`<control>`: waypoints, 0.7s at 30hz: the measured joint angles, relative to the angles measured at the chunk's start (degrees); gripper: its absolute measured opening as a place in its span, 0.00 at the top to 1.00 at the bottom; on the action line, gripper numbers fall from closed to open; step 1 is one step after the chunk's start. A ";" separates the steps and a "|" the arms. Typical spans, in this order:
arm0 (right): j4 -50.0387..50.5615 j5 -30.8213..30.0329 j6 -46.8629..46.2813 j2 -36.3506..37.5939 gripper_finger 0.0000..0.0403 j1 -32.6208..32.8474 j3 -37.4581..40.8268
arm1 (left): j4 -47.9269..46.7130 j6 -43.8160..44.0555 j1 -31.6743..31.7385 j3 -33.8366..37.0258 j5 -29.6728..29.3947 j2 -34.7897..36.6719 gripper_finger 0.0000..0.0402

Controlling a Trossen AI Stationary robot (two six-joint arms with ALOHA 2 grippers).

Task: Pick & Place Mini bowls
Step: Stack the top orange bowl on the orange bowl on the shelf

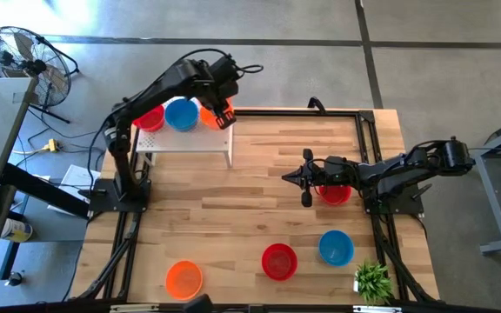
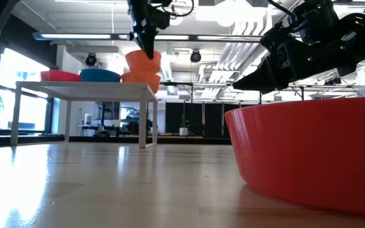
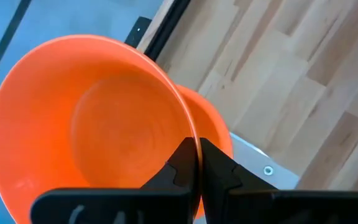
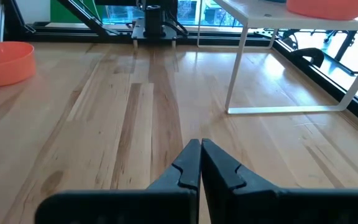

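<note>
White stand (image 1: 190, 139) far left carries red bowl (image 1: 150, 117), blue bowl (image 1: 181, 114), orange bowl (image 2: 140, 78). Left gripper (image 3: 196, 163) pinches rim of second orange bowl (image 3: 92, 124), tilted just above that one. Bowls plain, glossy, empty. Right gripper (image 1: 290, 175) clenched, empty, over table (image 1: 259, 217); red bowl (image 1: 335, 193) partly hidden under its arm. Near edge: orange (image 1: 183, 278), red (image 1: 278, 261), blue (image 1: 336, 247) bowls.

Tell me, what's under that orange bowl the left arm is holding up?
Another glossy orange plastic bowl sits on the white stand directly beneath the held orange bowl. Its inside is mostly covered.
</note>
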State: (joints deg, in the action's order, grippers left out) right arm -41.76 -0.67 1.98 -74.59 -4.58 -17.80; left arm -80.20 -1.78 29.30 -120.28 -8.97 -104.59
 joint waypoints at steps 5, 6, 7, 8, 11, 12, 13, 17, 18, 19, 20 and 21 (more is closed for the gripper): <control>0.23 0.02 0.00 0.00 1.00 0.00 0.00 | -0.64 0.06 -0.06 -0.04 1.31 -2.17 1.00; 0.43 0.02 0.00 0.00 1.00 0.01 0.00 | -0.46 0.28 -0.07 -0.04 1.30 -2.53 1.00; 0.58 0.02 0.00 0.00 1.00 0.02 0.00 | -0.48 0.53 -0.07 -0.04 1.29 -2.68 1.00; 0.81 0.02 0.00 0.00 1.00 0.02 0.00 | -0.73 0.57 -0.07 -0.04 1.30 -2.72 1.00; 1.64 0.02 -0.03 0.00 1.00 0.01 -0.02 | -0.83 0.72 -0.07 -0.04 1.16 -2.72 1.00; 2.04 0.02 -0.23 0.00 1.00 0.02 -0.02 | -0.99 0.75 -0.04 -0.04 1.17 -2.72 1.00; 2.28 0.04 -0.42 0.00 1.00 0.00 -0.02 | -1.22 0.96 -0.04 -0.04 1.14 -2.72 1.00; 2.59 0.16 -0.63 -0.02 1.00 0.45 -0.02 | -1.40 1.99 -0.04 -0.04 1.16 -2.72 1.00; 2.58 0.16 -0.63 -0.02 1.00 0.68 -0.02 | -1.42 2.04 -0.05 -0.04 1.16 -2.72 1.00; 2.60 0.15 -0.63 -0.02 1.00 1.01 -0.02 | -1.49 2.10 -0.07 -0.04 1.16 -2.72 1.00; 2.59 0.16 -0.63 -0.01 1.00 1.29 -0.02 | -1.62 2.25 -0.07 -0.04 1.18 -2.72 1.00; 2.58 0.18 -0.61 -0.02 1.00 1.54 -0.02 | -1.84 2.27 -0.07 -0.04 1.25 -2.72 1.00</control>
State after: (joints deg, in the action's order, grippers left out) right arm -39.18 -0.48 1.37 -74.61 -3.04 -17.82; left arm -82.04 0.49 29.23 -120.31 -7.72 -107.31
